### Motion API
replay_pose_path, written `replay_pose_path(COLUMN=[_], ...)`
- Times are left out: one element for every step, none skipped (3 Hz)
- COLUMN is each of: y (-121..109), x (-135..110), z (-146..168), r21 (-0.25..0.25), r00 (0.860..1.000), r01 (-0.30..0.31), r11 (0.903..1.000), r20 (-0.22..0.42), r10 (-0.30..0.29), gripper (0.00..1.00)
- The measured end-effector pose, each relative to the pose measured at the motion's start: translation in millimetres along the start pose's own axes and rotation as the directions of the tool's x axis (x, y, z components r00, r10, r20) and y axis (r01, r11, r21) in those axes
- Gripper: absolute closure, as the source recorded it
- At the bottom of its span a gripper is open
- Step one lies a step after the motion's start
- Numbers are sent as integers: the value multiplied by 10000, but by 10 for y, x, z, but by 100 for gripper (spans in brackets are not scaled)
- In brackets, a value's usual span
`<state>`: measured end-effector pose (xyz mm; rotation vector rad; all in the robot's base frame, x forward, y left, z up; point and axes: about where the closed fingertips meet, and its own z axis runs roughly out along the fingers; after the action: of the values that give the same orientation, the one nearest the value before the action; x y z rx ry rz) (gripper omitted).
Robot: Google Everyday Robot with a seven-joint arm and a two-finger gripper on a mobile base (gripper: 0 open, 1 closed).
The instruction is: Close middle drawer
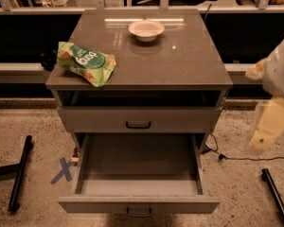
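The middle drawer [138, 205] is pulled far out toward the camera. Its deep grey tray [139, 160] is empty, and its small dark handle sits at the bottom edge of the view. The uppermost drawer front [138, 119] above it is shut. The lowest drawer is hidden under the open one. My gripper [266, 129], a pale yellowish piece under the white arm [281, 72], hangs in the air at the right of the cabinet. It is level with the open drawer's back part and touches nothing.
On the cabinet top [180, 65] lie a green snack bag [86, 62] at the left and a white bowl [146, 30] at the back. A blue X [62, 170] marks the floor at the left. Black bars [20, 171] [276, 193] lie on the floor on both sides. A cable [236, 157] runs at the right.
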<state>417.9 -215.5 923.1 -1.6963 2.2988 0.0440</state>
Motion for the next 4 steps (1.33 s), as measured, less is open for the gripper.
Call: replay_pose_path(y=[610,593,656,835], x=[287,274,325,473], z=[772,754,1015,1659], r21=[-1740,-1688,-1961,-2649], r00=[9943,9943,9926,9839], r01=[-872,-856,-985,-1313], r11=[9809,9819,9756,9553], r20=[461,489,504,828], r10=[966,951,1103,1582], gripper=[0,0,0,0])
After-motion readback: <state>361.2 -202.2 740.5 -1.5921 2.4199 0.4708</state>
